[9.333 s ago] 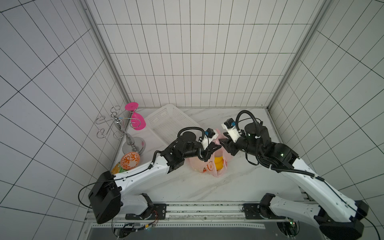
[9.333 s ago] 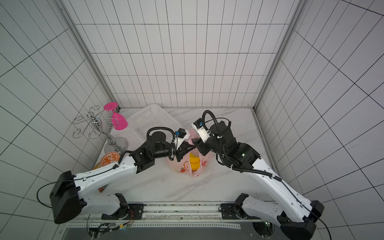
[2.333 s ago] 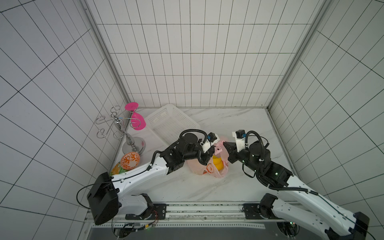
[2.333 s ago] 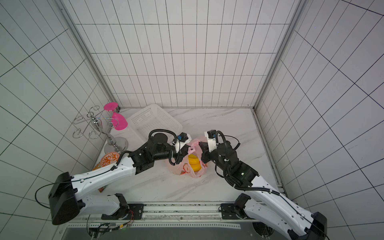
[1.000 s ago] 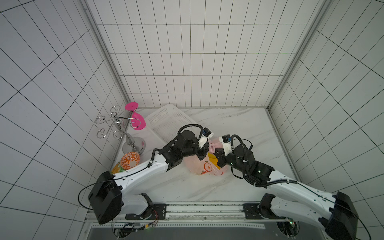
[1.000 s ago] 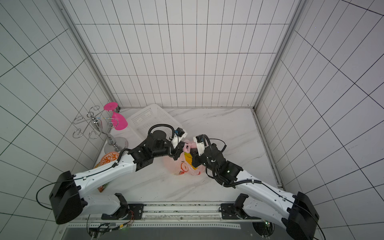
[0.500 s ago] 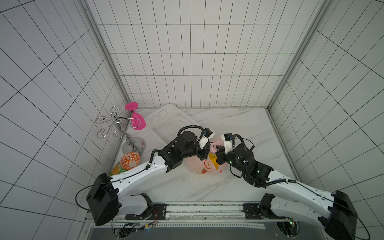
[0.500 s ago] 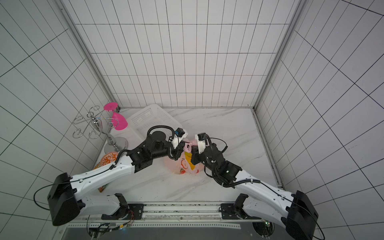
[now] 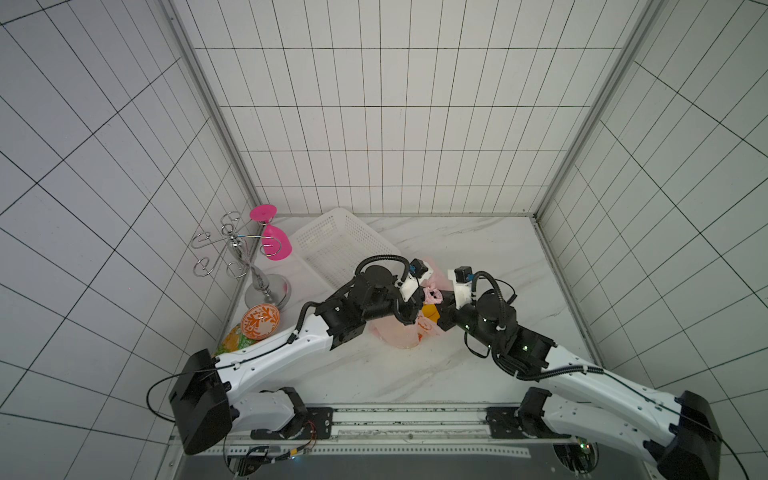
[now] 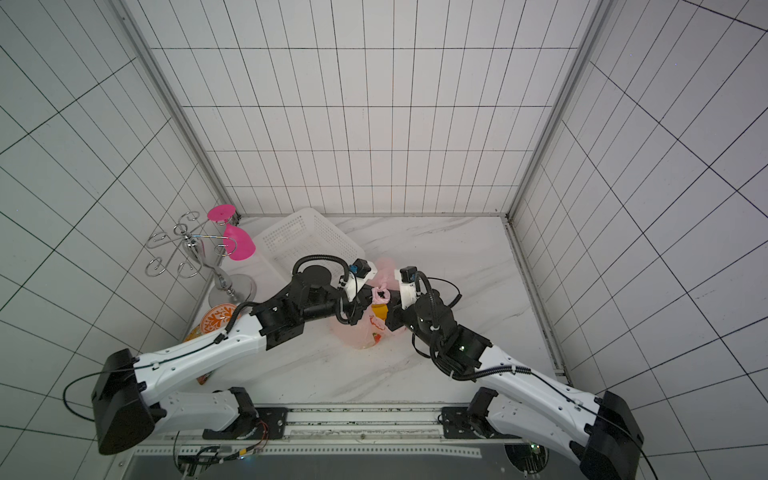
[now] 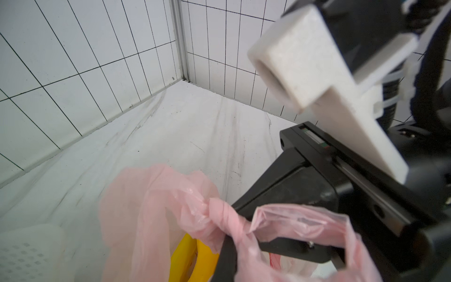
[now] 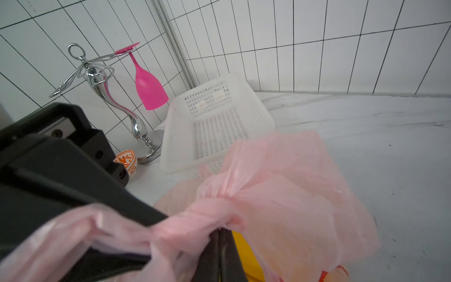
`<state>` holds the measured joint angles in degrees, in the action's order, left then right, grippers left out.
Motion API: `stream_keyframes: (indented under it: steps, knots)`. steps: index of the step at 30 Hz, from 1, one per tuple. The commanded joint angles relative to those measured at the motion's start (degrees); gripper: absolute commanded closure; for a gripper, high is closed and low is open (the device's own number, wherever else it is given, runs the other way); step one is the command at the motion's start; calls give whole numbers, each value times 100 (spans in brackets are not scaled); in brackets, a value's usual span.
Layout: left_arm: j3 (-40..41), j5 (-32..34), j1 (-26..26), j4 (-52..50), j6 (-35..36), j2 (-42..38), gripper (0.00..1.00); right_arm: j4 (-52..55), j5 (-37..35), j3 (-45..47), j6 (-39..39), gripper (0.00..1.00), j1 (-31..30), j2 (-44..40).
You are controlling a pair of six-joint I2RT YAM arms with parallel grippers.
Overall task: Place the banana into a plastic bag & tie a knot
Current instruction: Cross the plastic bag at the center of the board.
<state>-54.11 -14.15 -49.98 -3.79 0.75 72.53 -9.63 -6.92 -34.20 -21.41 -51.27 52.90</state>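
The plastic bag (image 9: pixel 399 334) rests on the surface (image 9: pixel 478 257) between the two arms, near the white basket (image 9: pixel 332 245); the banana (image 11: pixel 192 258) shows yellow through the film, already inside; the knot (image 10: pixel 380 294) stands at the top of the bag as a bunched twist of the pink handles. The left pincer (image 11: pixel 225 261) is clenched on a strand of handle just beside the knot; the right pincer (image 12: pixel 219 256) is clenched on pink film at the knot's other side, so the twist is stretched between them.

The main risk, as I judge it, is the film itself; it is thin, and a harder outward pull from either side could tear a handle at the pinch instead of tightening the twist. The opposite fault is as likely; the twist looks like a single wrap, and if both pincers let go before it is drawn snug it may slacken and leave the mouth open. A loose loop of handle appears to lie around the right pincer's body in the left wrist view; on withdrawal it could snag, drag the bag across the surface or pull the knot apart. The two pincers also work very close together; a small misjudged move could knock one against the other. An upward pull could lift the bag and swing the banana.
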Motion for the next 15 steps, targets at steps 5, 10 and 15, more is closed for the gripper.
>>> stream_keyframes:
  steps: [5,10,15]
  knots:
    - [-98,-85,187,359,-247,22,97,-309,458,765,-122,100,-85,-81]
    - [-125,-471,112,402,-260,157,97,-844,659,759,-249,100,-85,281]
    - [-153,-548,-103,351,-270,247,97,-1279,448,518,-314,100,-51,563]
